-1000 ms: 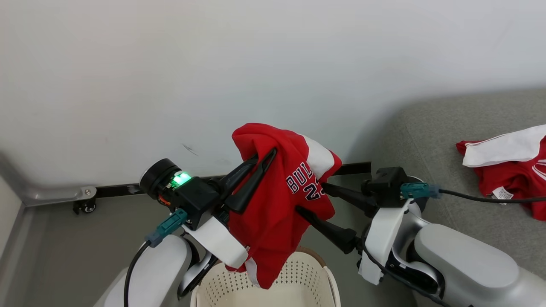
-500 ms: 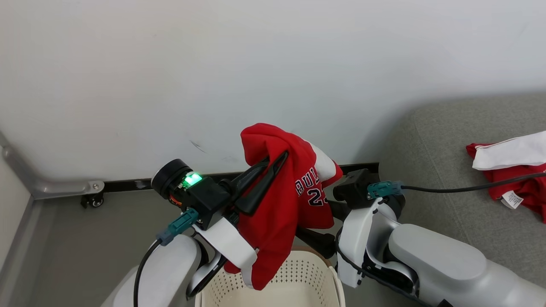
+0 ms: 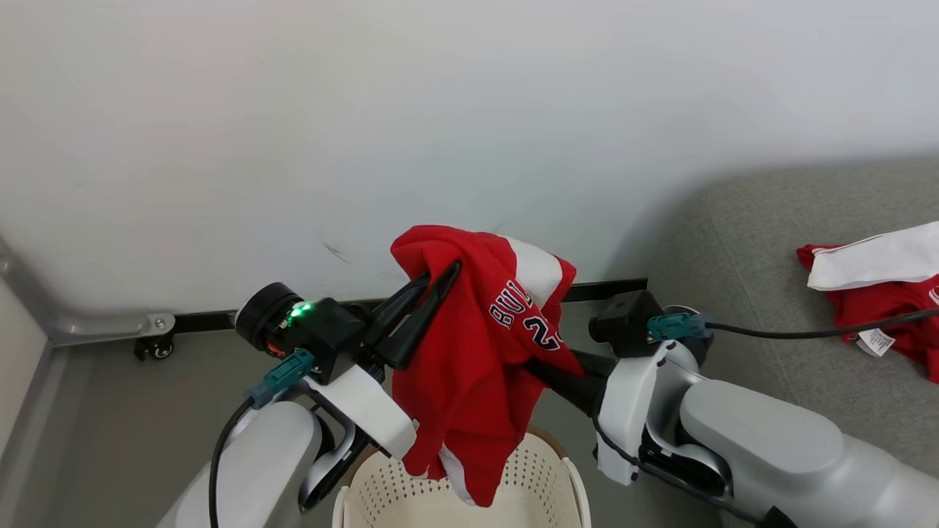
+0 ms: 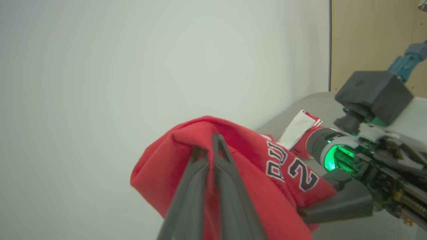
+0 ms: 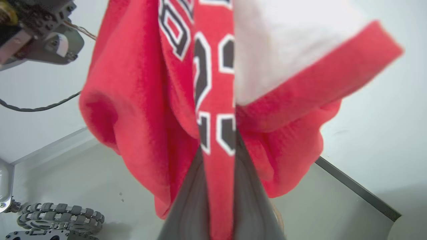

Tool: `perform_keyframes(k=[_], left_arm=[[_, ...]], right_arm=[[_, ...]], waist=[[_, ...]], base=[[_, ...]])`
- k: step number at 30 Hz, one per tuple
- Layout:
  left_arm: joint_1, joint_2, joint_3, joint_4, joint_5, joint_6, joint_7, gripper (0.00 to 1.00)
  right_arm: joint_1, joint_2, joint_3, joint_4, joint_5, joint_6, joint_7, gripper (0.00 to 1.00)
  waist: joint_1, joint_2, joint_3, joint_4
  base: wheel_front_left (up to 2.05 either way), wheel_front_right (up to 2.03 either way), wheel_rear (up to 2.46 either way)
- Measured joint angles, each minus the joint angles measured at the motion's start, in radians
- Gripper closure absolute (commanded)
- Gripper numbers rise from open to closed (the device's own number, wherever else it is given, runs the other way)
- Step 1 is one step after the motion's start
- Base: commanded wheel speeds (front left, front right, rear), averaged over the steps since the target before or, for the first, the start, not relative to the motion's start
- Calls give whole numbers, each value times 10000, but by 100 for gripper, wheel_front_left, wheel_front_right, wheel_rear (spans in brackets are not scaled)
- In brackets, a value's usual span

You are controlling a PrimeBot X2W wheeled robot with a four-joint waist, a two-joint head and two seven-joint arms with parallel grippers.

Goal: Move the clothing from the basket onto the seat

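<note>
With the left gripper (image 3: pixel 443 272) and right gripper (image 5: pixel 218 144) both clenched on the lettered red garment (image 3: pixel 469 367), held aloft over the basket (image 3: pixel 566 477), the carry step is in hand; next, likely, a swing rightward to the seat (image 3: pixel 770 242), where the other garment (image 3: pixel 877 297) lies.
</note>
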Motion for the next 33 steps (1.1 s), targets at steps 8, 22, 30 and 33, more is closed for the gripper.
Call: perform_keyframes(k=[8, 22, 30, 33], left_arm=[[359, 44, 219, 608, -345, -4, 0, 100], [918, 29, 389, 911, -834, -6, -178, 0], [1162, 58, 334, 792, -1024, -6, -355, 0], [1272, 13, 167, 704, -1101, -6, -364, 0]], right_arm=[[7, -468, -539, 201, 109, 2, -395, 100], [10, -842, -2057, 719, 372, 2, -570, 100], [64, -1327, -3601, 711, 372, 0, -571, 100], [255, -1544, -4219, 679, 359, 0, -571, 100]], waist=[[0, 0, -45, -208], [0, 0, -76, -730], [0, 0, -60, -1019], [0, 0, -52, -1154]], base=[[0, 0, 0], [0, 0, 0], [0, 0, 0], [0, 0, 0]])
